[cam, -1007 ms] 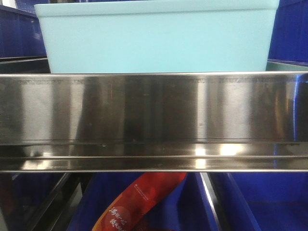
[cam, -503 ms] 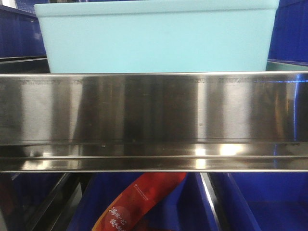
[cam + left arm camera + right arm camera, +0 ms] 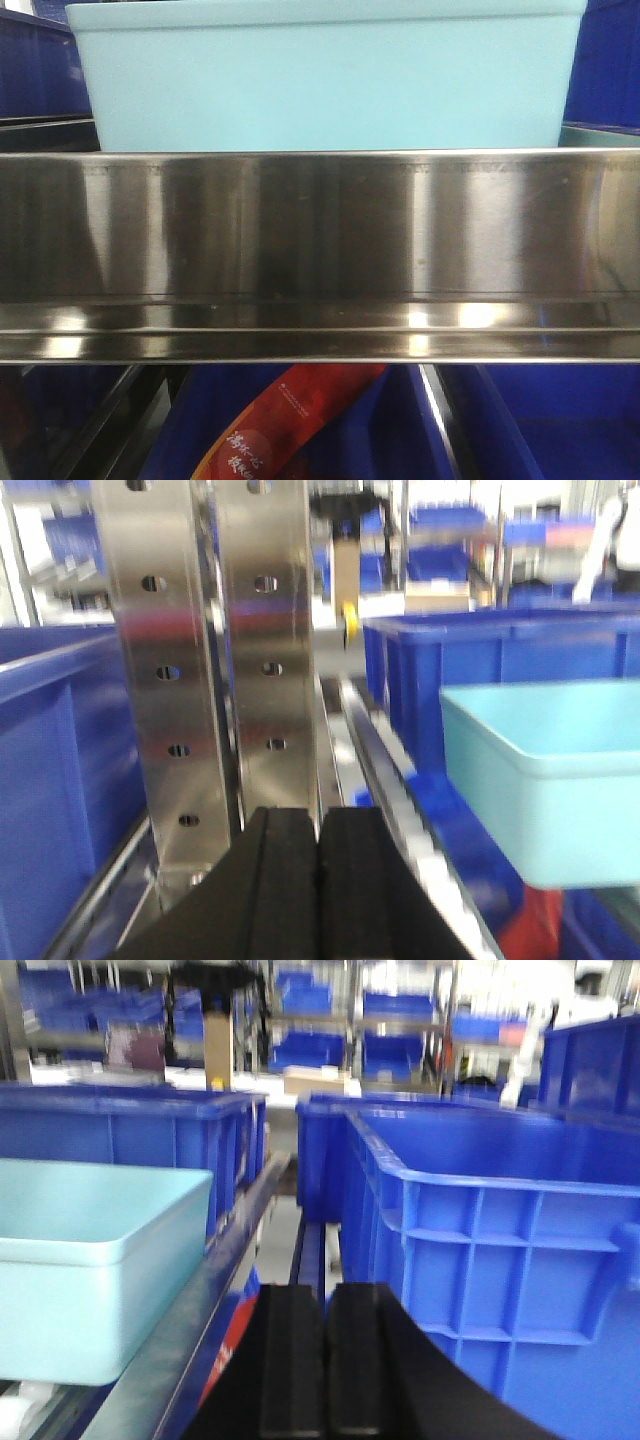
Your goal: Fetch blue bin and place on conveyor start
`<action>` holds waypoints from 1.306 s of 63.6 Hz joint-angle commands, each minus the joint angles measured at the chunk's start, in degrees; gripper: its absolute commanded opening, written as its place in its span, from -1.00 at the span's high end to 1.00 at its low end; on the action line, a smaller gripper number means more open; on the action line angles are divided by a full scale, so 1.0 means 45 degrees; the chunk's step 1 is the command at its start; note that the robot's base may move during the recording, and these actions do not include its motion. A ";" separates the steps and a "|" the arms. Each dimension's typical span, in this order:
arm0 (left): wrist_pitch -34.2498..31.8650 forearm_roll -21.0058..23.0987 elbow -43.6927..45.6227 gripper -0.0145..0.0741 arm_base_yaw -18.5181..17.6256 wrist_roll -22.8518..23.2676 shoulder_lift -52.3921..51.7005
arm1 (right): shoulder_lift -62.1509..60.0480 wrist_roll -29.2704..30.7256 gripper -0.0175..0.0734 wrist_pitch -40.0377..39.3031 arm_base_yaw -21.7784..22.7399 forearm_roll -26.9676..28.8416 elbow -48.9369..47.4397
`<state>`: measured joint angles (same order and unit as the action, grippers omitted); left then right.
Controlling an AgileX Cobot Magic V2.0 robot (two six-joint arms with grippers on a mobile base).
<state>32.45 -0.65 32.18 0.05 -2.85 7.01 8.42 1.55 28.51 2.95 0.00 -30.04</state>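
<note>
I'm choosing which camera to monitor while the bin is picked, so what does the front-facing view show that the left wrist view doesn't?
Only the front-facing view shows the broad face of the steel shelf rail spanning the frame, and the lettering on a red packet below it. Only the left wrist view shows the left gripper, its fingers pressed together and empty, plus perforated steel uprights. Both show the blue bin and dark blue crates.
</note>
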 commanded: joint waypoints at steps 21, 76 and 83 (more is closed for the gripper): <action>0.0122 0.0070 0.2814 0.92 0.0013 0.0003 0.3362 | 0.3312 0.0021 0.98 0.1103 0.0036 0.0071 -0.3032; 0.1768 0.4030 0.6418 0.92 -0.2910 -0.2609 1.0067 | 0.9115 0.0677 0.98 0.1926 -0.2366 0.3065 -0.6734; 0.1742 0.3677 0.7373 0.92 -0.3757 -0.2512 1.1437 | 1.0261 0.0505 0.98 0.1926 -0.3415 0.3065 -0.7251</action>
<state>40.78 16.66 62.48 -14.41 -14.12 54.91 51.51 4.01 37.72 -9.75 13.66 -60.77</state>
